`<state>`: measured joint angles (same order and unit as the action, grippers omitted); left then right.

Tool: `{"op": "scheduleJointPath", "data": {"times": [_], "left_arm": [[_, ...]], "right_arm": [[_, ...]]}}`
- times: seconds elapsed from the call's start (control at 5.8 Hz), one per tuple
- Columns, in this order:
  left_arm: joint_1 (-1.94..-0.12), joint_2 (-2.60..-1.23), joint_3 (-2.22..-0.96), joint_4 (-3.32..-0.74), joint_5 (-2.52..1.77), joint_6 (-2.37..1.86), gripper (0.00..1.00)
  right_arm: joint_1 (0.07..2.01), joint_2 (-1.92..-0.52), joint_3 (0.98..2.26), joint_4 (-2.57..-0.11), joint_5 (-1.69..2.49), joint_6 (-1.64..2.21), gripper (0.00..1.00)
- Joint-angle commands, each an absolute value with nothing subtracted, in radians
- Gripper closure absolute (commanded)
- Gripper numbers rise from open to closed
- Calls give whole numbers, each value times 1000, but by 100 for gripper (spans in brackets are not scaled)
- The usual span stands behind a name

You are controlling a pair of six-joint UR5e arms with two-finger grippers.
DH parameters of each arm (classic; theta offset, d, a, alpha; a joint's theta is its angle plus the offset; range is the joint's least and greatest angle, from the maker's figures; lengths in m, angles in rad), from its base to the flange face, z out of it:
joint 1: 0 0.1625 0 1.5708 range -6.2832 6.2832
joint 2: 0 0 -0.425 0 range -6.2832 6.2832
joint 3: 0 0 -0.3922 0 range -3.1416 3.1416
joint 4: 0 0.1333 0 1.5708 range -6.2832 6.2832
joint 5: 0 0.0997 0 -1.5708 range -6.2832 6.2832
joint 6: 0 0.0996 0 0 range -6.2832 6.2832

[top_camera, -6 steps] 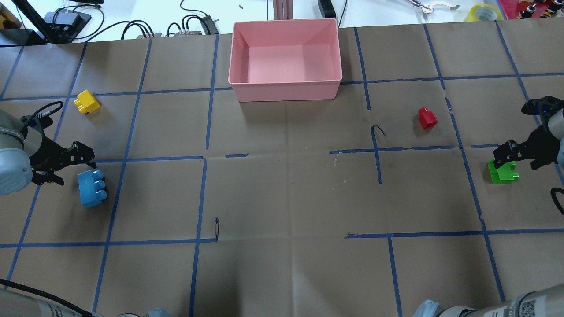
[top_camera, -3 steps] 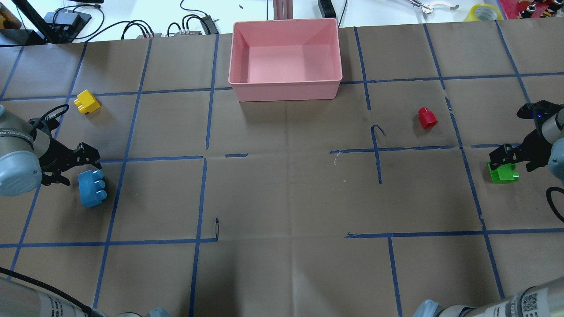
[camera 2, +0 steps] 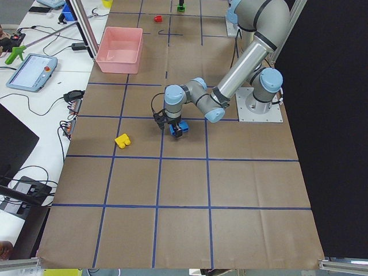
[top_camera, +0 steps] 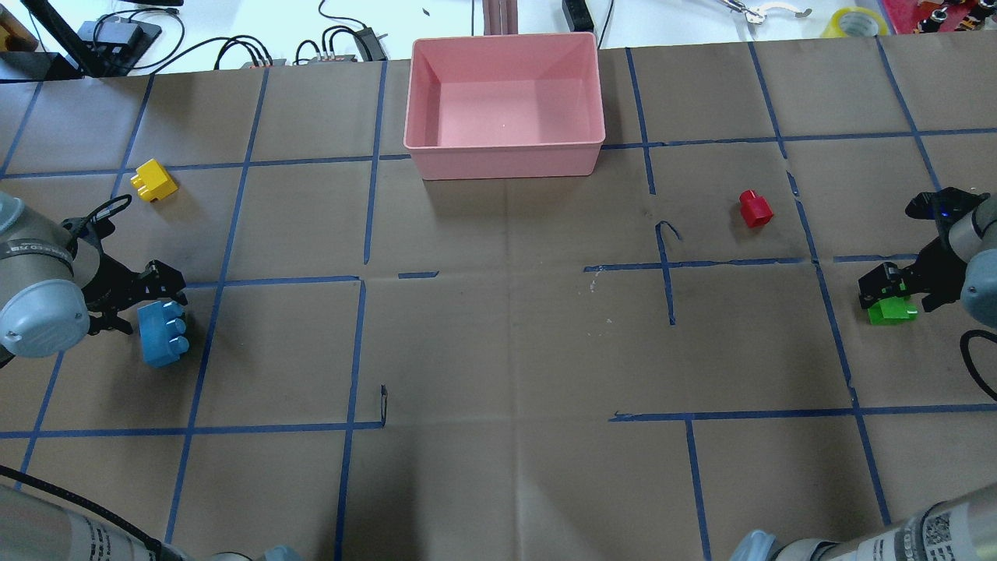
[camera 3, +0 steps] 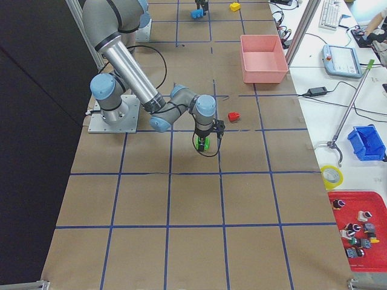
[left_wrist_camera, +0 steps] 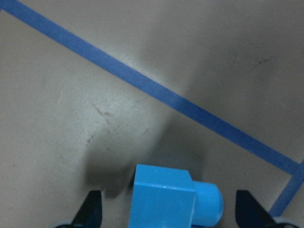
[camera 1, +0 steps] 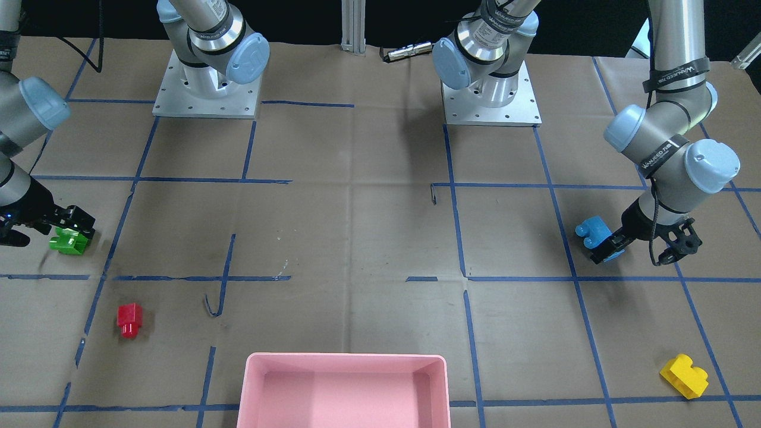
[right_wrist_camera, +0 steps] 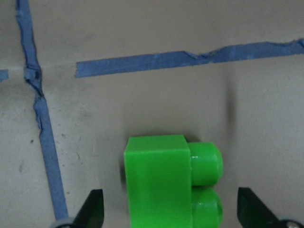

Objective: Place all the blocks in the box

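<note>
Left gripper (top_camera: 142,300) dropped astride blue block (top_camera: 163,335), right gripper (top_camera: 888,287) astride green block (top_camera: 893,312); jaws were apart, nothing boxed yet.

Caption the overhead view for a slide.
Open left pincer at blue block, open right pincer at green block; box empty.

Pink box (top_camera: 505,160) upright, far mid; yellow blk (top_camera: 154,181), blue blk (top_camera: 163,333) left; red blk (top_camera: 755,208), green blk (top_camera: 892,312) right.

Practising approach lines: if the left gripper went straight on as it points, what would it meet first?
The light blue block, lying between the open left gripper's fingers; they would probably straddle it and touch the table.
</note>
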<state>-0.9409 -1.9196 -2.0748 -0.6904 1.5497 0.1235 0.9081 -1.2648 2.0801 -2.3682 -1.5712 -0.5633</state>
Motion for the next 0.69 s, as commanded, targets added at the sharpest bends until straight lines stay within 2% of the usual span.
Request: {"op": "scheduleJointPath", "data": {"times": [0.0,0.34,0.52], "left_arm": [[-940,-1917,-2101,-684,1551,126,1],[-937,-1919,-2102,-683,1549,129,3],[-937,-1916,-2100,-684,1552,129,7]], "right_arm": [[908,-1264,2080,-2373,-1571,-563,0],[908,-1258,2079,-2431,-1571,-565,2],[908,-1258,2080,-2431,-1571,-565,1]]}}
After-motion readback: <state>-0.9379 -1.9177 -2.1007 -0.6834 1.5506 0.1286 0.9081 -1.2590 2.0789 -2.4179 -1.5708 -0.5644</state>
